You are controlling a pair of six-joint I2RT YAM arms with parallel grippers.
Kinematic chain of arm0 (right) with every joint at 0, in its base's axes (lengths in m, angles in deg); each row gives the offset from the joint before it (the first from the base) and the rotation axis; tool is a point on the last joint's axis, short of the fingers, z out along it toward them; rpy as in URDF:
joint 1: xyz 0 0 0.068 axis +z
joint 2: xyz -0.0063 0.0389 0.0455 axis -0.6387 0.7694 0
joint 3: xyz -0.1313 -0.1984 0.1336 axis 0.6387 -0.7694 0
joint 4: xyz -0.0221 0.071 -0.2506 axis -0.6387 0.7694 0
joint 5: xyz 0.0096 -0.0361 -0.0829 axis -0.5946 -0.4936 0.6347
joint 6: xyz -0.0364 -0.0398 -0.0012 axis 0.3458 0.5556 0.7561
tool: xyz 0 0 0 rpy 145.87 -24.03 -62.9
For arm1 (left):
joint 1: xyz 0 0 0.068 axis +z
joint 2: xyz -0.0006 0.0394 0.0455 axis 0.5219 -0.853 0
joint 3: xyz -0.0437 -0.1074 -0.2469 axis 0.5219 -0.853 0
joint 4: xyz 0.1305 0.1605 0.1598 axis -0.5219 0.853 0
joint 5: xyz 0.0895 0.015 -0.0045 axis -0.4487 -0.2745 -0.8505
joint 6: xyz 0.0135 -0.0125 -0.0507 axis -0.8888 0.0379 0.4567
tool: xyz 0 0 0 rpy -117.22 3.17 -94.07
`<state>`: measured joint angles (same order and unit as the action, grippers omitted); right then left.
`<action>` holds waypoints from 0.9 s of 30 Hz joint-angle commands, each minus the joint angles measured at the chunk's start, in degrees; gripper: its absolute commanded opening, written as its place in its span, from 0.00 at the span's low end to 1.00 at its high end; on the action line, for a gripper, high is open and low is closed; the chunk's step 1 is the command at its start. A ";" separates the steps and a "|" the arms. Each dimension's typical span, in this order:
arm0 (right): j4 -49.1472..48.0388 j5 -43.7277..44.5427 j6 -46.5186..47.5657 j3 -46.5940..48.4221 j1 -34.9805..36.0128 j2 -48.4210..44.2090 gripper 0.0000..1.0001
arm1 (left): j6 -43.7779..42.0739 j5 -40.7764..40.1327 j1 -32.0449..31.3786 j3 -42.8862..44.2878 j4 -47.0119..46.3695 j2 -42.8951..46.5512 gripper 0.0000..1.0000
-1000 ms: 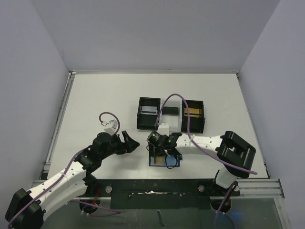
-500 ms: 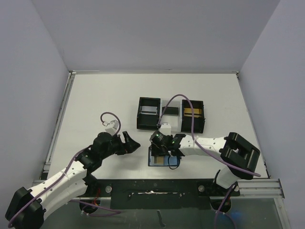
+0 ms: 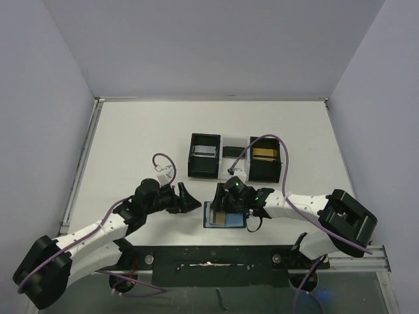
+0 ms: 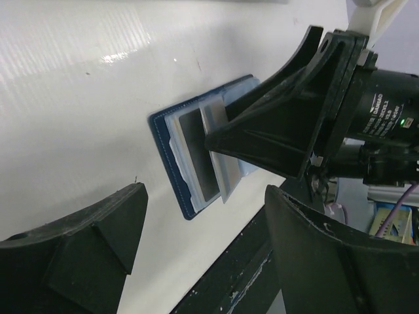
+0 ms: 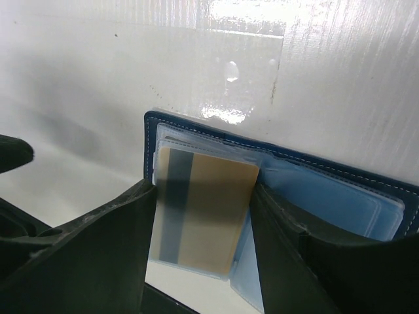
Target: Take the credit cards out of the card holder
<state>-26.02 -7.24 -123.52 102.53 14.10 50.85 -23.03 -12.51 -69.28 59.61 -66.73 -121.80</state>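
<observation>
1. Right gripper [image 5: 203, 196], its arm swung toward 3 o'clock since 1 second ago, presses both long edges of the gold credit card [image 5: 209, 222] in the open card holder [image 5: 340, 196], at the table's [image 3: 131, 144] 6 o'clock edge.
2. Left gripper [image 4: 206, 191] has edged closer from 9 o'clock, wide open and empty.
3. The card's long axis runs 12 to 6 o'clock, with its dark stripe toward 9.

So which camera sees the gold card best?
Right wrist: the gold card fills the middle. The top view shows a tiny sliver; in the left wrist view the right gripper mostly hides it.

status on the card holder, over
Left gripper open, hovering beside. Right gripper shut on gold card in open blue card holder. Nothing in the way.
</observation>
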 commanded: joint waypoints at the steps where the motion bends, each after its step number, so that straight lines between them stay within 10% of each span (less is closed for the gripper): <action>1: -2.62 -1.94 -0.84 -1.51 -0.45 -0.06 0.48 | 0.26 4.51 -2.07 -0.13 -10.16 -4.78 0.70; 27: -2.91 -2.51 -0.58 -1.70 -0.85 -0.52 0.49 | 9.56 4.59 -11.17 0.38 -41.38 -32.99 0.26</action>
<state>-28.43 -9.05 -123.71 101.54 13.54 50.70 -14.13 -9.36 -80.12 58.67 -100.37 -153.82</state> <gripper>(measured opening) 0.542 0.305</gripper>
